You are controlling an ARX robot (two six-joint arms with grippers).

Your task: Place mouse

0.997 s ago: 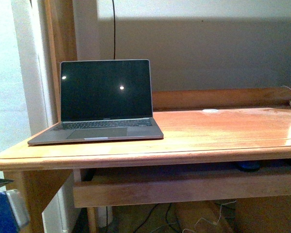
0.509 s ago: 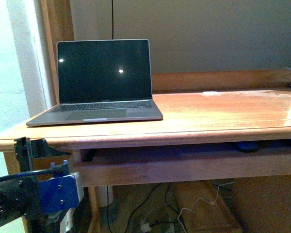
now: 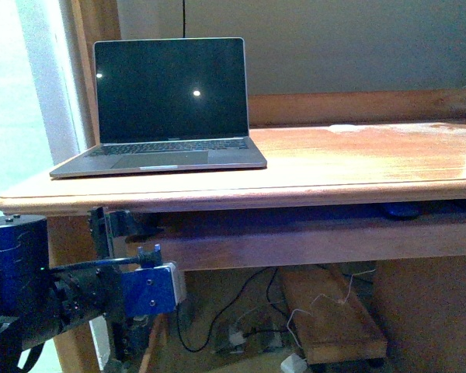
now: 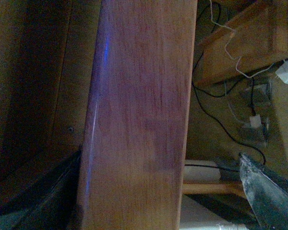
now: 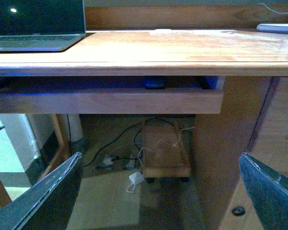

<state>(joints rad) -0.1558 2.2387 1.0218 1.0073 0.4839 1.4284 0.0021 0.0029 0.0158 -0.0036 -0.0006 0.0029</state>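
Resting on the shelf (image 3: 295, 233) under the desk (image 3: 357, 167), right of centre in the front view: mouse (image 3: 396, 210), well apart from both grippers. Left gripper (image 4: 158, 155) spread wide, wooden board (image 4: 139, 96) showing between the fingers. Right gripper (image 5: 160, 155) likewise spread wide, holding nothing.

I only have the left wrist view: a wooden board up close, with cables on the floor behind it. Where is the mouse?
Observer: The mouse lies on the shelf under the desktop.
Operator: Where is that relative to the laptop?
Observer: The laptop stands open at the desktop's left end. The mouse is lower and well to its right.
Operator: Is the right claw free?
Observer: Yes, the right claw is open and empty, and its camera sees that shelf.
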